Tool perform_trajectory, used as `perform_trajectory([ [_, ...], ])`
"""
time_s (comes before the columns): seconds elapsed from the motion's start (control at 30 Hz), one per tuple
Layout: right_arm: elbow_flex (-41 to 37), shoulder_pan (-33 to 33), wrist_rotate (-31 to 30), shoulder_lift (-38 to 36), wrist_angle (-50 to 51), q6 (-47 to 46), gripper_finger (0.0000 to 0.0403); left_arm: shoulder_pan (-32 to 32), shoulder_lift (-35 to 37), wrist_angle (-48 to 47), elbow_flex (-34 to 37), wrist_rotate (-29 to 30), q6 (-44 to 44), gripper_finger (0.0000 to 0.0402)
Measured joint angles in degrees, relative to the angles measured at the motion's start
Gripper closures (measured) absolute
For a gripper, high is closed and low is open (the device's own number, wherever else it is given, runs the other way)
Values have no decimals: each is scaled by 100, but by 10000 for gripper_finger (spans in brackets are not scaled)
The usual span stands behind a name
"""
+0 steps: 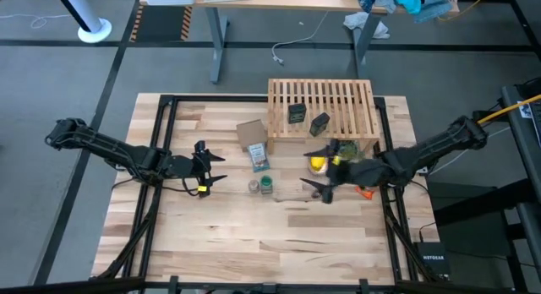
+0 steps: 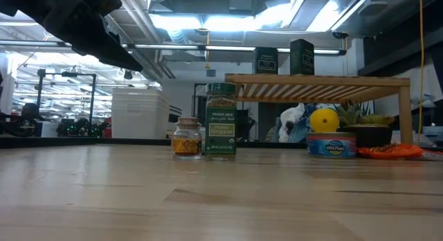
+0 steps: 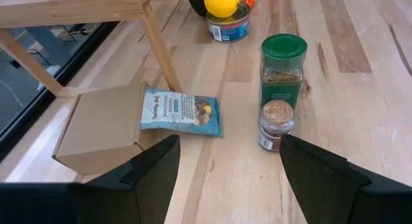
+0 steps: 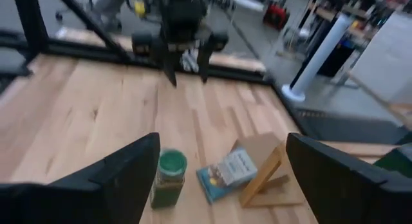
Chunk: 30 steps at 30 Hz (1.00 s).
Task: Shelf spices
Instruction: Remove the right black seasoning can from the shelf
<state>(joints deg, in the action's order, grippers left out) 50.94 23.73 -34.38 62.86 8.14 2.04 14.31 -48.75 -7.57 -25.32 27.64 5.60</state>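
The green bottle and the small clear glass jar stand upright side by side on the table; they also show in the low view and the left wrist view. Two dark tins stand on top of the wooden slatted shelf. My left gripper is open and empty, left of the jar. My right gripper is open and empty, right of the bottle, in front of the shelf.
A brown cardboard box and a blue-and-white packet lie left of the shelf. A yellow lemon, a round can, a plant and an orange packet sit under and beside the shelf's near edge. The table's near half is bare wood.
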Motion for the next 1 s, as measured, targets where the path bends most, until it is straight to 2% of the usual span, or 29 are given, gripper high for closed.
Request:
perform_trajectory([
  [0.17,0,641,-728,-491,430,-11,61,0,0,2,-2,2,-5,141],
  [0.37,0,1410,-1751,-753,979,-237,61,-11,0,208,-2,-1,-606,141],
  [0.43,0,1645,-2127,-802,1265,-472,61,-13,2,426,-2,-176,-708,141],
  [0.57,0,2070,-2942,-810,2179,-1390,61,-63,26,783,82,-551,-941,141],
  [0.7,0,2596,-3519,-796,3225,-2594,61,-340,291,1299,482,-924,-1034,141],
  [0.87,-2,3330,-4070,-792,4142,-3803,61,-807,979,2186,1334,-1746,-1044,141],
  [1.0,-33,3761,-4268,-786,4502,-4371,61,-1084,1520,2817,1919,-2206,-1040,141],
])
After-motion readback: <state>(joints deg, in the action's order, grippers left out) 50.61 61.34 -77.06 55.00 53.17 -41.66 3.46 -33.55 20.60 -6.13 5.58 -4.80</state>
